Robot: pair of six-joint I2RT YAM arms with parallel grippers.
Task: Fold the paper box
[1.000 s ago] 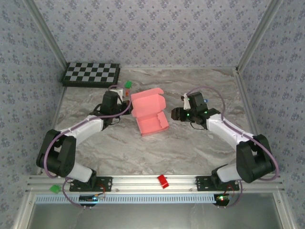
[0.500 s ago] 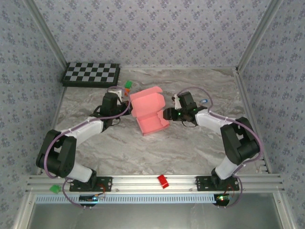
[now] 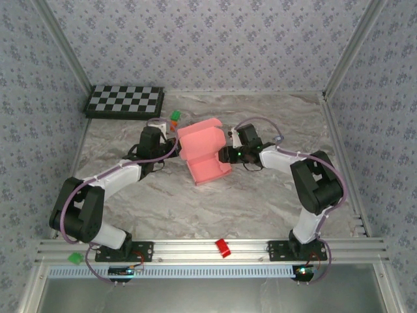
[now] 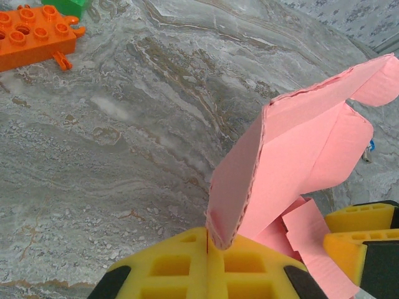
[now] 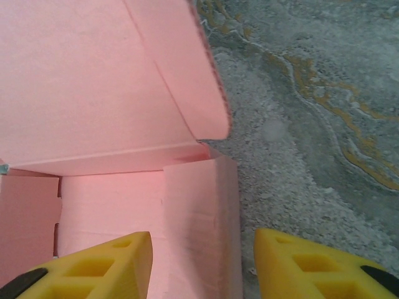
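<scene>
From above, the pink thin-card paper box (image 3: 203, 153) stands half-formed on the marble table (image 3: 260, 202). Left wrist: the left gripper (image 4: 207, 244) pinches its folded edge. Right wrist: the right gripper (image 5: 202, 249), spread, straddles 1 side wall; it should squeeze squarely.

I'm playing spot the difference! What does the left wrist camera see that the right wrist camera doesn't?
Left wrist camera's extras: an orange brick and a green block on the table, plus the left jaws shut on a raised flap of the paper box. Right wrist camera's extras: the box's inside, with its side wall between the open right jaws. Both share the pink box, the marbled table and yellow jaws.
</scene>
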